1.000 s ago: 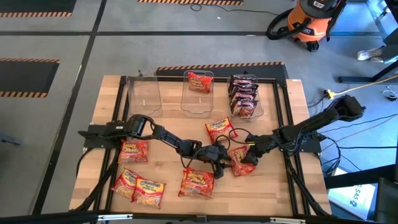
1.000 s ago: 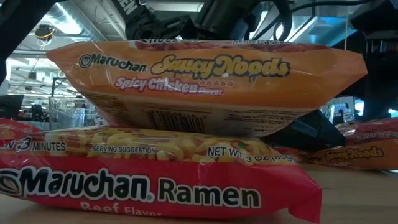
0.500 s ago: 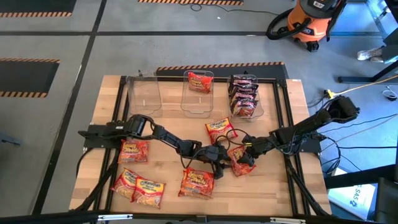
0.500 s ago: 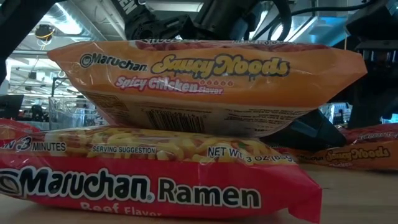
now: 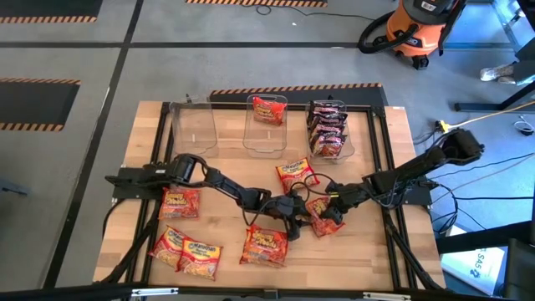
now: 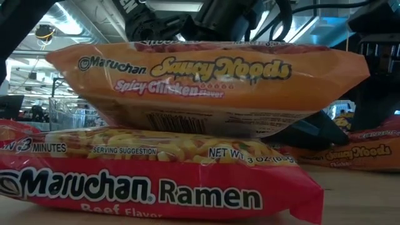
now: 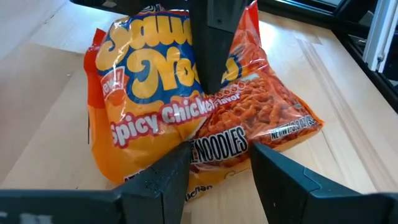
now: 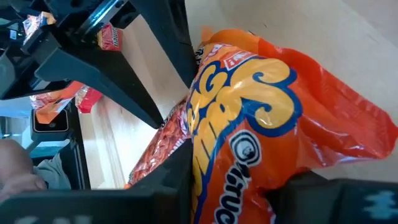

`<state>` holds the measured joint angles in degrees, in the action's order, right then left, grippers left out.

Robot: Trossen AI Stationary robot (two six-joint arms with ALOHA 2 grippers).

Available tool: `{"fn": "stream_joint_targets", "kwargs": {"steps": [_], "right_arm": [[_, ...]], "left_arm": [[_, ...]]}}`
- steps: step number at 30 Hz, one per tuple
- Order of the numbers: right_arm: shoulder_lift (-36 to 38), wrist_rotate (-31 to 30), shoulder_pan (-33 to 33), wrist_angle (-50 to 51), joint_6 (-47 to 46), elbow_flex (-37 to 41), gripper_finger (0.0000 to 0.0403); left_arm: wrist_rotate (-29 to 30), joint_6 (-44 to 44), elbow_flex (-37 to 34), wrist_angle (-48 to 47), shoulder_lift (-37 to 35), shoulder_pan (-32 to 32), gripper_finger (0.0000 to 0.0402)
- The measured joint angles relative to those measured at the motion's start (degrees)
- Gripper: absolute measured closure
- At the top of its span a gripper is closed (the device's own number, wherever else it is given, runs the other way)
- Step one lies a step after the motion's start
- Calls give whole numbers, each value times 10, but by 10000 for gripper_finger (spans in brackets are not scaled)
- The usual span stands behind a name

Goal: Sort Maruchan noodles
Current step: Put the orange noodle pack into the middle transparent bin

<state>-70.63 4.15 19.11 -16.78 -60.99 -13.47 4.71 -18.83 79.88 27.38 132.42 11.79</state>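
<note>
Near the middle of the wooden tabletop (image 5: 226,226), an orange-yellow plastic Saucy Noods packet (image 5: 324,216) is clamped between the fingers of the right tool (image 5: 331,219), as the right wrist view shows. Just beside it, the left tool (image 5: 297,213) is held with its fingers parted, gripping nothing, its tips at the packet's edge. Further red and orange packets (image 5: 185,248) are spread over the near left part of the tabletop. At the far edge, three clear plastic bins (image 5: 266,138) are lined up: one bare, one with a red packet (image 5: 268,109), one filled with dark packets (image 5: 328,127).
</note>
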Motion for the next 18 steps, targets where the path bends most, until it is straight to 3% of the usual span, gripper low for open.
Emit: {"fn": "stream_joint_targets", "kwargs": {"steps": [12, 18], "right_arm": [[11, 6, 0, 3, 5, 0, 304], [11, -1, -5, 5, 15, -5, 304]], "left_arm": [[-38, 44, 0, -95, -92, -15, 237], [-21, 108, -7, -165, -159, -24, 237]]}}
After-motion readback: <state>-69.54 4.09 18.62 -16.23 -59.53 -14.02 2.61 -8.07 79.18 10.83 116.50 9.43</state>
